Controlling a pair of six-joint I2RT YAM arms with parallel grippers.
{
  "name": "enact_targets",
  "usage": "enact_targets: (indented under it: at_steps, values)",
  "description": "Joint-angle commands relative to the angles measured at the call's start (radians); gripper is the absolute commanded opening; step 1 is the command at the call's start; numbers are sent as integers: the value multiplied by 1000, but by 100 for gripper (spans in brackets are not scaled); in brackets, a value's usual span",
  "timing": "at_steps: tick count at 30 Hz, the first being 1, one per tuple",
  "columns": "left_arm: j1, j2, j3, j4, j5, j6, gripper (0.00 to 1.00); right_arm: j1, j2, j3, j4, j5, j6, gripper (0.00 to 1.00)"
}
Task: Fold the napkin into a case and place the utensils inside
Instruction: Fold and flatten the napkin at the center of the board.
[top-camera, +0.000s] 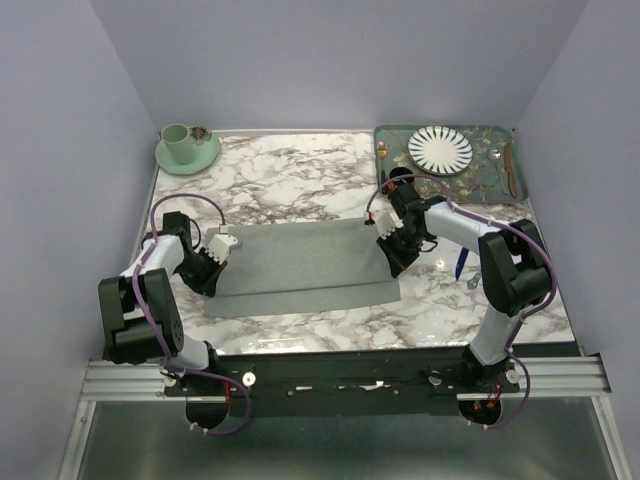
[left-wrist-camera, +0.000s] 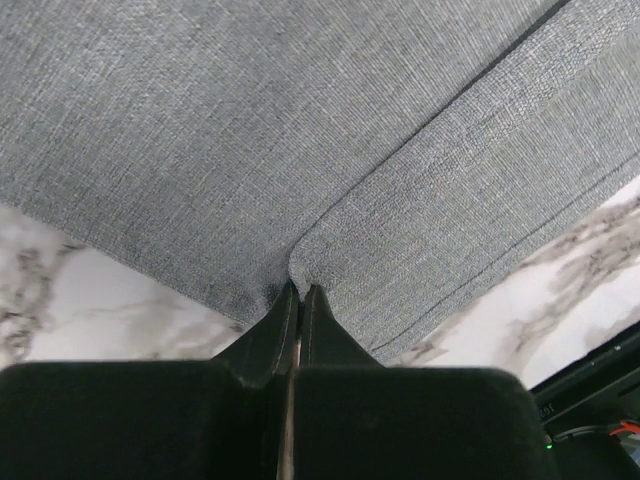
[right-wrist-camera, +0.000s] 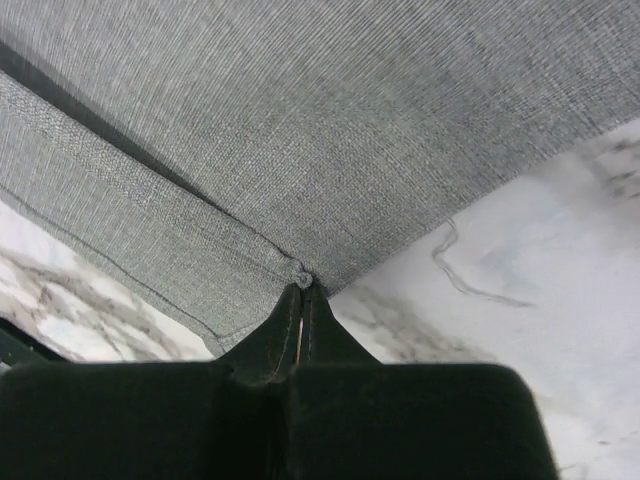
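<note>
The grey napkin (top-camera: 300, 262) lies flat in the middle of the marble table, with its near edge folded over into a narrow strip (left-wrist-camera: 480, 200). My left gripper (top-camera: 208, 266) is shut on the napkin's left edge, pinching the cloth at the fold (left-wrist-camera: 297, 287). My right gripper (top-camera: 392, 256) is shut on the right edge, pinching a small bunch of cloth at the fold (right-wrist-camera: 302, 282). A utensil with a dark blue handle (top-camera: 460, 263) lies right of the napkin, partly hidden by my right arm. A small shiny piece (top-camera: 473, 284) lies beside it. No case shape shows.
A green patterned tray (top-camera: 395, 135) at the back right holds a striped plate (top-camera: 440, 149), a small gold fork (top-camera: 381, 153) and two more pieces of cutlery (top-camera: 505, 168). A green cup on a saucer (top-camera: 178, 146) stands at the back left.
</note>
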Motion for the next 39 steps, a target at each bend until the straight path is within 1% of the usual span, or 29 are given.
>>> enact_targets:
  at_steps: [1, 6, 10, 13, 20, 25, 29, 31, 39]
  values:
    - [-1, 115, 52, 171, -89, -7, 0, -31, 89, 90, 22, 142, -26, 1]
    - [-1, 93, 119, 96, -49, 1, 0, -35, 63, 157, -35, 95, -26, 1]
    - [-2, 37, 128, 41, -32, 9, 0, -35, 13, 153, -78, 55, -16, 1]
    - [-1, -30, 115, -6, -21, 22, 0, -37, -35, 132, -99, 32, -12, 1]
    - [-1, -173, 56, -73, -44, 68, 0, -29, -88, 69, -141, -16, 4, 1]
    - [-1, -242, 27, -105, -63, 93, 0, -23, -124, 30, -168, -23, 5, 1]
    - [-1, -288, -26, -105, -80, 119, 0, -8, -144, 1, -174, -28, 10, 1]
    - [-2, -285, -40, -95, -78, 117, 0, 0, -132, -8, -165, -28, 25, 1]
    - [-1, -185, -59, 8, -78, 68, 0, 69, -27, 10, -109, -31, 92, 1]
